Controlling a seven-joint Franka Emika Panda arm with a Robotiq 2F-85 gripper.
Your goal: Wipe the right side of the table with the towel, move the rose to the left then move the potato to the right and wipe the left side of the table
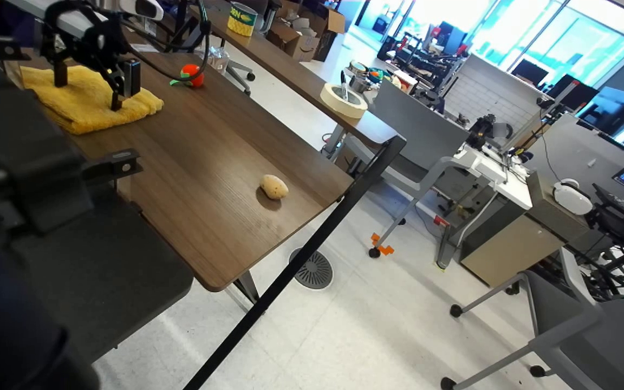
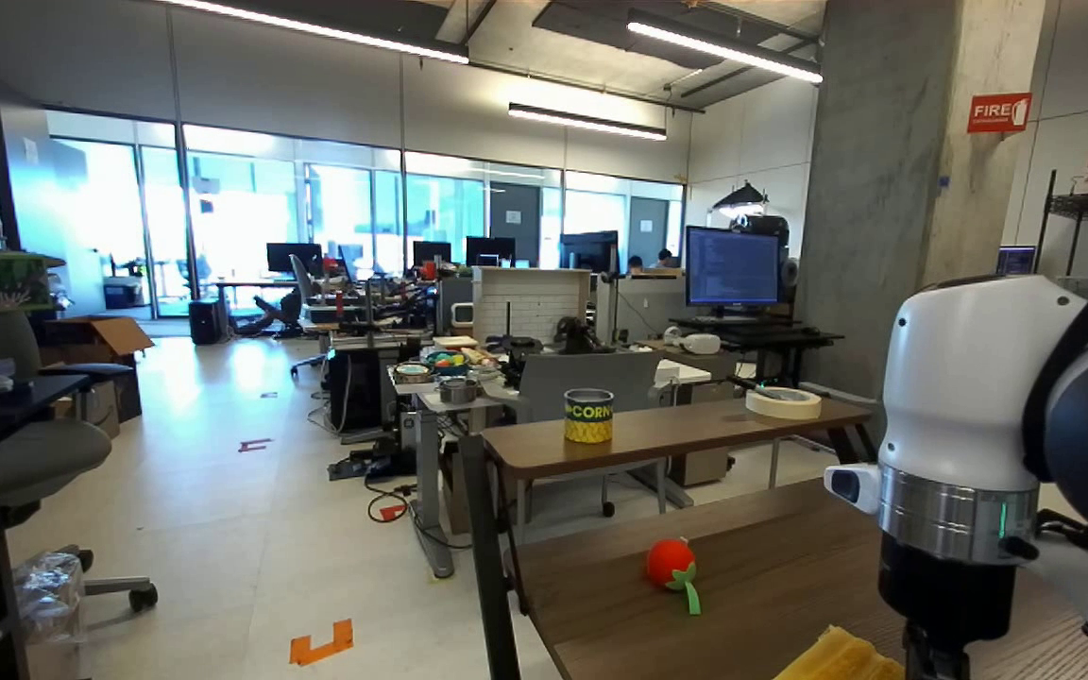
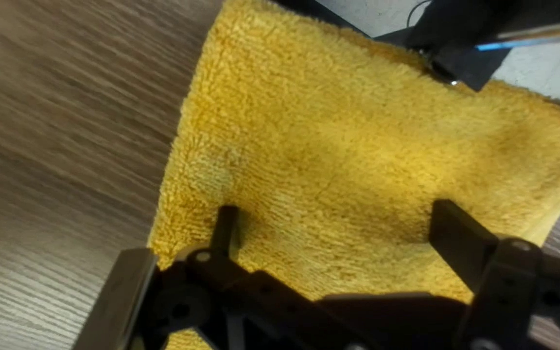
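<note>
The yellow towel [image 1: 87,116] lies folded on the brown table [image 1: 209,146]; it fills much of the wrist view [image 3: 309,121]. A corner of the towel shows in an exterior view [image 2: 841,656]. My gripper [image 1: 88,88] is over the towel, fingers pointing down and wide apart. In the wrist view the gripper [image 3: 334,221] is open, its fingertips at the towel's surface; whether they press in is hard to tell. The rose [image 1: 192,75], round and red with a green stem, sits beyond the towel, also in an exterior view [image 2: 671,564]. The potato [image 1: 274,187] lies near the table's far end.
A raised shelf [image 1: 290,65] runs along the table's edge, bearing a corn can [image 1: 242,19] and a tape roll [image 1: 343,101] with a marker in it. A black post [image 1: 301,254] stands at the table's end. A dark cable loops near the gripper.
</note>
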